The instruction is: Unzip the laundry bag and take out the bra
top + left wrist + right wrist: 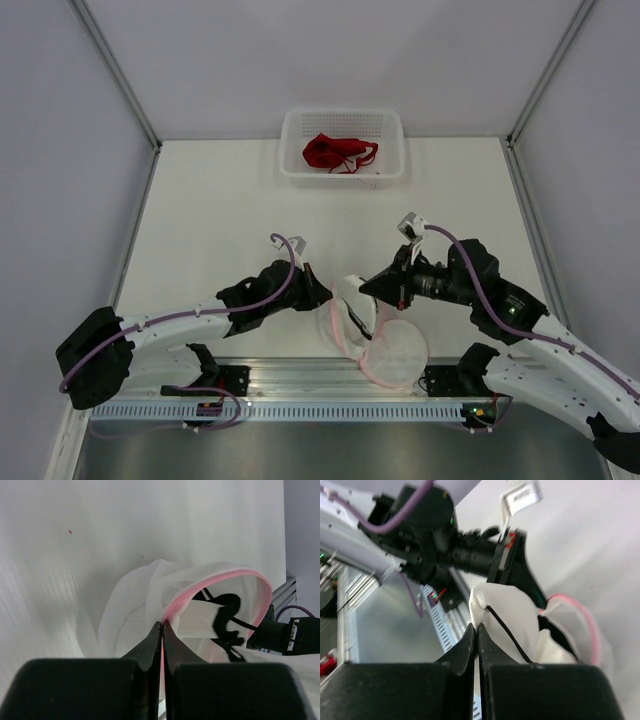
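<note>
The laundry bag (pixel 397 348), white mesh with pink zipper trim, lies open near the table's front edge between both arms. My left gripper (pixel 162 624) is shut on the bag's pink rim (pixel 210 582), holding the mouth open. Inside the mouth shows the bra (pixel 200 617), white with black straps (pixel 226 611). My right gripper (pixel 477 626) is shut on a white edge of the bra (pixel 507 612), beside a black strap, just outside the bag's opening (pixel 585 625). From above, the left gripper (pixel 322 293) and right gripper (pixel 366 288) face each other closely over the bag.
A white plastic basket (pixel 392 172) stands at the back middle, holding a red garment (pixel 335 152). A metal rail (pixel 320 385) with both arm bases runs along the near edge. Grey walls enclose the table on three sides.
</note>
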Available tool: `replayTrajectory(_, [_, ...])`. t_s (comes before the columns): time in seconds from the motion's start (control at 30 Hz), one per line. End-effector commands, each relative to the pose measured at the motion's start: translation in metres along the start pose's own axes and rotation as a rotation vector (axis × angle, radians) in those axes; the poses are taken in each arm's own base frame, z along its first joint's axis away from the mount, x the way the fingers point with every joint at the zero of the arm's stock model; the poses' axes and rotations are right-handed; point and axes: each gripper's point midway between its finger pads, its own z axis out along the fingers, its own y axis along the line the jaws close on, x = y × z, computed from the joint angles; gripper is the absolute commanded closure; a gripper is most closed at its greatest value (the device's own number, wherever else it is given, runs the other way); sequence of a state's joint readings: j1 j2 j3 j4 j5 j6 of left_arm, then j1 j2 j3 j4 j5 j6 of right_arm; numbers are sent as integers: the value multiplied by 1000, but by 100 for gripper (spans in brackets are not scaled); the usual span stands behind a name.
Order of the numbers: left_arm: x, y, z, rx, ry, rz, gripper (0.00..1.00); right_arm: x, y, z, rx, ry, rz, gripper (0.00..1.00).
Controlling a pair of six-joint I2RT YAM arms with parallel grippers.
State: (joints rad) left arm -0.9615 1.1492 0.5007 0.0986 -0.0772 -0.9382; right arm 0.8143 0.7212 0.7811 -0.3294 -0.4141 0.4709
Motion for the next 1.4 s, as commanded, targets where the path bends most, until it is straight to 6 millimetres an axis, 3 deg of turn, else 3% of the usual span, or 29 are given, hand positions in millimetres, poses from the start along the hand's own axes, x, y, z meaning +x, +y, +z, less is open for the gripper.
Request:
replayTrajectory(0.0, [-3, 0, 1, -8, -12, -22, 98, -79, 9, -25, 102, -274, -98, 100])
replayTrajectory(0.07, [-3, -1, 0, -4, -12, -21, 98, -102, 1, -31, 187, -347, -123, 100])
replayTrajectory(0.27, [-3, -4, 0, 6, -9, -17, 98, -150, 28, -33, 123, -448, -182, 100])
replayTrajectory(0.57, [-5, -6, -2, 15, -12, -10, 98, -220, 61, -68, 81, -745, -197, 100])
replayTrajectory(0.77, [-5, -7, -4, 21, -14, -15, 98, -255, 78, -76, 48, -829, -162, 100])
replayTrajectory(0.9, [-7, -9, -7, 29, -21, -13, 98, -270, 58, -60, 138, -855, -131, 100])
replayTrajectory(0.97, [-7, -9, -8, 28, -20, -12, 98, -284, 43, -62, 244, -898, -150, 100])
replayTrajectory(1.0, [-7, -10, -9, 30, -19, -12, 98, -288, 30, -50, 296, -888, -162, 100])
replayTrajectory(1.07, [-7, -10, -10, 30, -19, -14, 98, -304, 21, -48, 378, -908, -211, 100])
replayTrajectory(1.1, [-7, -10, -11, 33, -18, -12, 98, -306, 9, -30, 410, -876, -230, 100])
replayTrajectory(1.13, [-6, -9, -11, 34, -18, -14, 98, -310, 4, -23, 432, -870, -244, 100])
replayTrajectory(1.17, [-7, -11, -13, 41, -20, -17, 98, -325, 4, -28, 450, -893, -267, 100])
replayTrajectory(1.2, [-7, -11, -14, 42, -20, -18, 98, -327, -12, -8, 479, -862, -270, 100])
replayTrajectory(1.27, [-6, -11, -16, 48, -18, -21, 98, -349, -26, -9, 508, -889, -262, 100])
replayTrajectory(1.3, [-6, -11, -16, 49, -17, -22, 98, -350, -48, 10, 538, -854, -257, 100])
replayTrajectory(1.33, [-5, -10, -17, 51, -15, -24, 98, -365, -51, 6, 549, -881, -255, 100])
replayTrajectory(1.37, [-4, -12, -18, 56, -9, -25, 98, -373, -67, 6, 580, -887, -249, 100])
